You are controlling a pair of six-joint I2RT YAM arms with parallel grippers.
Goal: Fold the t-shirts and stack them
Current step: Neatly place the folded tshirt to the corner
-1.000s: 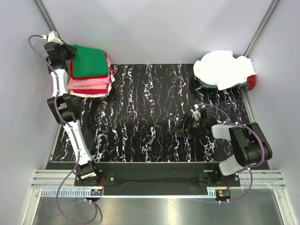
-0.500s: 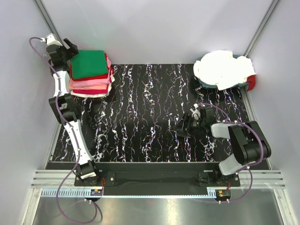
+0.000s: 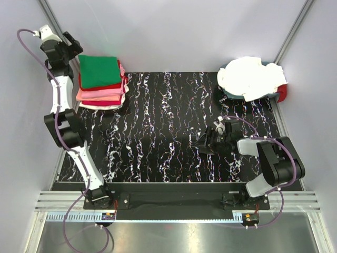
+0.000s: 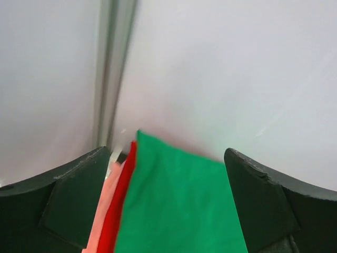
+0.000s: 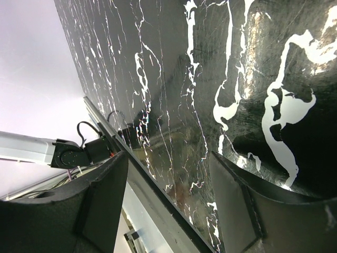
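A folded bright green t-shirt [image 3: 100, 71] tops a stack [image 3: 101, 94] of red, pink and cream folded t-shirts at the mat's far left corner. My left gripper [image 3: 73, 46] hovers open just beyond the stack's far left edge, holding nothing; in the left wrist view the green t-shirt [image 4: 179, 205] lies between and below the spread fingers [image 4: 79, 200], with red and pink edges [image 4: 117, 211] beside it. White t-shirts [image 3: 250, 76] lie heaped at the far right. My right gripper [image 3: 202, 145] rests open and empty low over the mat.
The black white-veined mat [image 3: 168, 132] covers the table. The white heap sits in a dark tray [image 3: 231, 90] with a red thing [image 3: 283, 93] at its right. Grey walls and metal corner posts [image 3: 50, 18] stand close behind the stack.
My left gripper has opened, let go of the green t-shirt and pulled back up and to the far left, off the stack. The right arm has not moved.
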